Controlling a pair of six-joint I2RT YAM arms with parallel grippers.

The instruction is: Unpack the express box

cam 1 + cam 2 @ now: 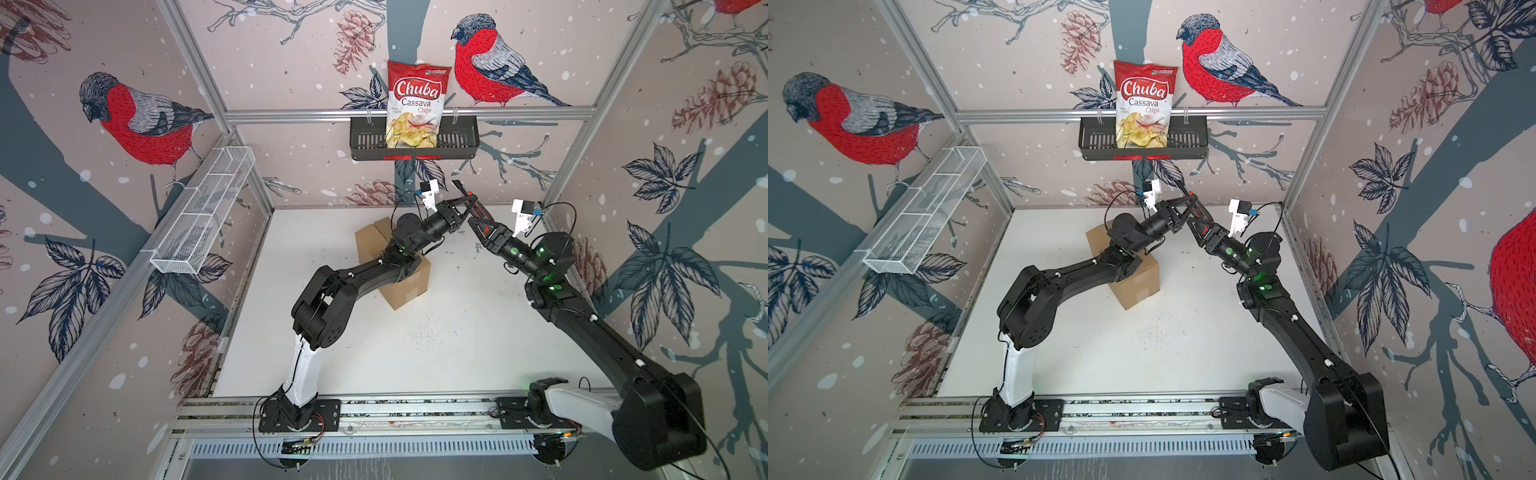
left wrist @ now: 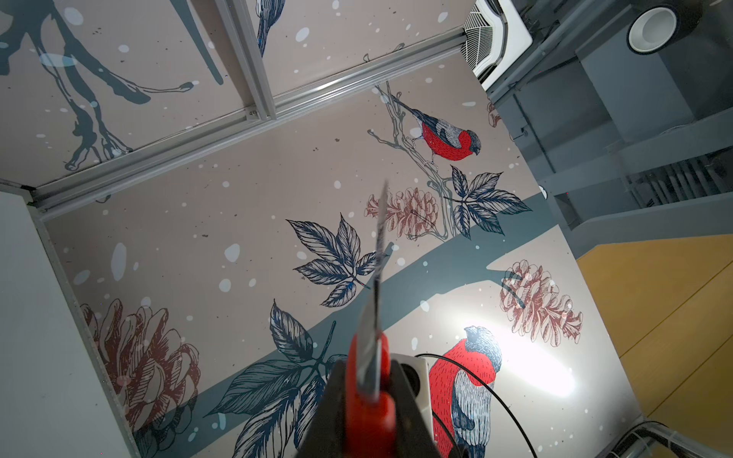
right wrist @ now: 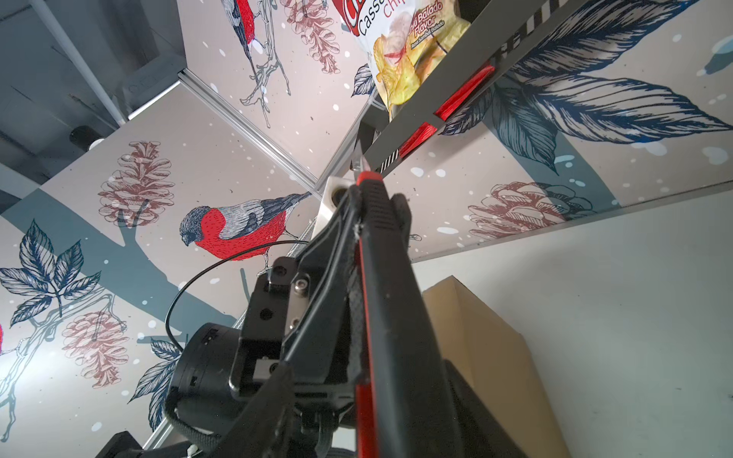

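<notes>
A red-and-white foil bag of Chuba cassava chips (image 1: 417, 104) stands upright in a black slotted metal wall basket (image 1: 461, 141) on the back wall; a long white wire-mesh basket (image 1: 203, 216) hangs on the left wall; bullfinch-and-pinecone wallpaper (image 1: 141, 120) covers the walls; the white tabletop (image 1: 415, 353) bears dark specks.

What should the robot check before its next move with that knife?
1. Left gripper clamped on the knife: ok.
2. Right gripper holding the knife: cannot tell.
3. Blade extended: ok.
4. Blade clear of the basket: cannot tell; in the right wrist view the tip looks close beneath it.
5. Box standing on the table: ok.
6. Box top in clear view: not ok; the left arm covers much of it in both top views.
</notes>
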